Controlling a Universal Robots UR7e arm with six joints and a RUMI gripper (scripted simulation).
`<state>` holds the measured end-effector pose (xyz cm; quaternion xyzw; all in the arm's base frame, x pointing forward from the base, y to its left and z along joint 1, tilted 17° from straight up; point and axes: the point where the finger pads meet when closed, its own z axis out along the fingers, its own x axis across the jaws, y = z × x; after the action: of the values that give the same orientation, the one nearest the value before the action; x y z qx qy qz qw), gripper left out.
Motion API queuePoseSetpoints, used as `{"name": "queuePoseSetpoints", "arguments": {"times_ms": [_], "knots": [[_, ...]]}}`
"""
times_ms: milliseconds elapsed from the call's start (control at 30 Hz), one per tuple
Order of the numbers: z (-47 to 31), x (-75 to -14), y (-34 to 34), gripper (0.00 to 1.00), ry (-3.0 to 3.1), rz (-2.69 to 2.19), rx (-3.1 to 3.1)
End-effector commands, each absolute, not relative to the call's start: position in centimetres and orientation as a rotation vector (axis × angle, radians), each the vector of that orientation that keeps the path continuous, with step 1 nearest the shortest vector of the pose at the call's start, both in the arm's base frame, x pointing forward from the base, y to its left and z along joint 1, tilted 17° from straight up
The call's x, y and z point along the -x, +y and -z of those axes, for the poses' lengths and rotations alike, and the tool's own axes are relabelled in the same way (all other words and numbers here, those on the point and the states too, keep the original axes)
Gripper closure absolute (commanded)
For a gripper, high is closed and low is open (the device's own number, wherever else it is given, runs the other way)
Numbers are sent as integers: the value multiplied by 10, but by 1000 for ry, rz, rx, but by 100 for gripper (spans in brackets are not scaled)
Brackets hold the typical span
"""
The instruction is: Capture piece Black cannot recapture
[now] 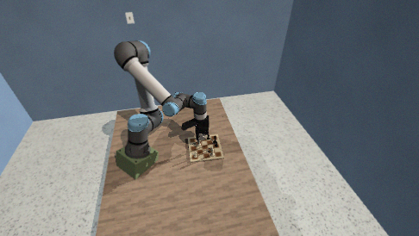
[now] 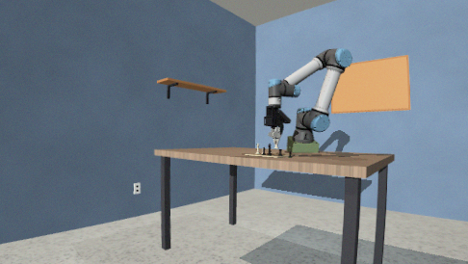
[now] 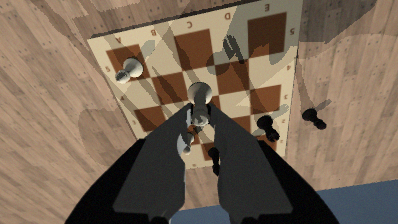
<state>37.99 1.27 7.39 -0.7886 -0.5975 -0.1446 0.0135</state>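
Note:
The small chessboard (image 3: 200, 80) lies on the wooden table; it also shows in the top view (image 1: 206, 147). My gripper (image 3: 199, 105) hangs straight down over the board's middle and is shut on a white piece (image 3: 199, 100) with a round head. In the exterior view the gripper (image 2: 275, 140) stands just above the board. Another white pawn (image 3: 129, 69) stands near the A edge. A small white piece (image 3: 188, 146) shows beside my left finger. A black piece (image 3: 267, 126) stands at the board's right edge, and another black piece (image 3: 215, 162) is partly hidden by my fingers.
A black pawn (image 3: 314, 118) stands upright on the table just off the board's right edge. The robot's green base (image 1: 135, 161) sits on the table left of the board. A wall shelf (image 2: 192, 87) hangs far off.

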Motion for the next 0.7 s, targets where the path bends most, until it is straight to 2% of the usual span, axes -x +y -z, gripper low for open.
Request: {"name": "queuePoseSetpoints", "arguments": {"times_ms": [0,667], "knots": [[-100,-373,7,100,-1861,451,2454],[-139,-365,-1,100,-1861,451,2454]]}}
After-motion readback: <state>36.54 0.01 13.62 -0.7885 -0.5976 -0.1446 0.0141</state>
